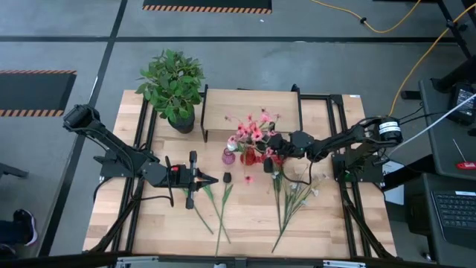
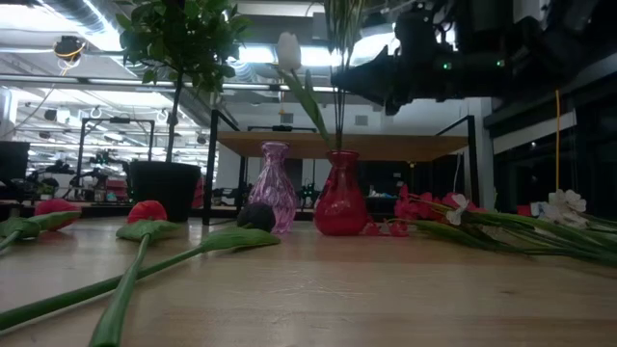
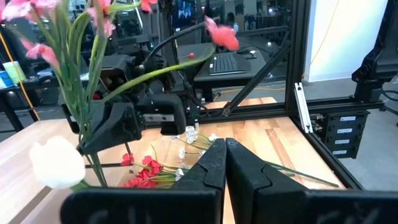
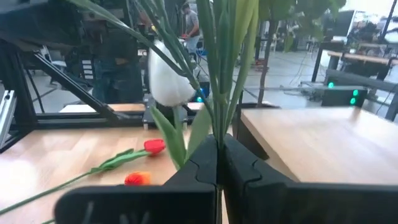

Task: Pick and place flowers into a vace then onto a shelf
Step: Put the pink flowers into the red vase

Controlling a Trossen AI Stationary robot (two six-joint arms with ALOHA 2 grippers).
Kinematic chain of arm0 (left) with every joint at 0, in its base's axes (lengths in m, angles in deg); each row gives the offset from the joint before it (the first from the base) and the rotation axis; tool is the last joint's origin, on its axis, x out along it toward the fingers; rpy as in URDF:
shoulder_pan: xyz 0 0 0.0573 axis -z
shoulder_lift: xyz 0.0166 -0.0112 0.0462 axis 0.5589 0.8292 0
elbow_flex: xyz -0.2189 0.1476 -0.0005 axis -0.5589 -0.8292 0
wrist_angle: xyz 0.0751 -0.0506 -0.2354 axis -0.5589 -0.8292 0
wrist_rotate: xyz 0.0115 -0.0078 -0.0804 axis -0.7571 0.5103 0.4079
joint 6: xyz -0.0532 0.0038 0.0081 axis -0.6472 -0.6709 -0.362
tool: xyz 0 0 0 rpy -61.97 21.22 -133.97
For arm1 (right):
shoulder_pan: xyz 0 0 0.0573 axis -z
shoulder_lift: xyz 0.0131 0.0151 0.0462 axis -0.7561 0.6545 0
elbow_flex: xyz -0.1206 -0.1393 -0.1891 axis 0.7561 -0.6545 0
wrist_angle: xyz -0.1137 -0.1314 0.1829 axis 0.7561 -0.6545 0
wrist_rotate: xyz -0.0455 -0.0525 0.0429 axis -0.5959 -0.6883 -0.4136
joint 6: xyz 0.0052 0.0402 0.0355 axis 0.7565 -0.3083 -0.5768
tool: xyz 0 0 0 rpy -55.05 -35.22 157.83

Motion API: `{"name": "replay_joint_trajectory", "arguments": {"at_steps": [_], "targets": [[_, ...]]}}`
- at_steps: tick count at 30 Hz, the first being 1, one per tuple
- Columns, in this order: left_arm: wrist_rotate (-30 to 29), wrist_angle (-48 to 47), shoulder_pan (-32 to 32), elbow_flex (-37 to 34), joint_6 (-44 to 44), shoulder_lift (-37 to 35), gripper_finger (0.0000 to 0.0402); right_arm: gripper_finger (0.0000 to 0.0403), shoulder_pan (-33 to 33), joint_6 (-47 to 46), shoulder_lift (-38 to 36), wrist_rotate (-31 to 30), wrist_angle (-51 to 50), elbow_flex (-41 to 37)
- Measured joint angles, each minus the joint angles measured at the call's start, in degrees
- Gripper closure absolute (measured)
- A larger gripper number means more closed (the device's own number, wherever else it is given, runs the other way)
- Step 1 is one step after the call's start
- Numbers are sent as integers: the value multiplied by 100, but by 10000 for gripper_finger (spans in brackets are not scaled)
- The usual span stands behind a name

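From above, the left gripper [image 1: 212, 179] hangs well above the left half of the surface [image 1: 245, 223], jaws pressed together and holding nothing, with loose flowers [image 1: 222, 205] lying just beside and below it. The potted plant [image 1: 173, 85] stands at the back left, next to the shelf [image 1: 251, 112]. In front of the shelf's middle stand a purple vase [image 1: 228, 157] and a red vase [image 1: 248, 157], touching or nearly so; pink blooms [image 1: 251, 130] stand up out of the red one. The right gripper [image 1: 269, 141] reaches in from the right to just above the red vase. More flowers [image 1: 294, 197] lie spread on the right half.

The level view shows what the overhead one hides: both vases [image 2: 274, 188] [image 2: 339, 196] stand upright on the surface in front of the shelf [image 2: 337, 146], stems rise straight from the red vase's mouth, and a white bloom [image 2: 289, 50] sits high on one stem beside the dark arm overhead.

The right wrist view shows the grip itself: the jaws are closed on a bundle of green stems [image 4: 225, 62], the white bloom [image 4: 169, 81] close by. The left wrist view confirms that arm's fingers [image 3: 211, 165] meet with nothing between.
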State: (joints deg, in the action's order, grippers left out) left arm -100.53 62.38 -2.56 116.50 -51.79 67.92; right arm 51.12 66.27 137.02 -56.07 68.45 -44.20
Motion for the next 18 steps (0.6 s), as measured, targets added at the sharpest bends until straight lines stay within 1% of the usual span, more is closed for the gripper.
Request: {"name": "replay_joint_trajectory", "arguments": {"at_steps": [5,11,18], "targets": [[1,-22,0,0,0,0,400,394,0,-67,79,-2,-25,0],[4,-138,0,0,-11,0,394,391,5,-73,233,-102,-73,0],[6,-140,0,0,-11,2,399,390,34,-303,257,-104,-89,0]]}}
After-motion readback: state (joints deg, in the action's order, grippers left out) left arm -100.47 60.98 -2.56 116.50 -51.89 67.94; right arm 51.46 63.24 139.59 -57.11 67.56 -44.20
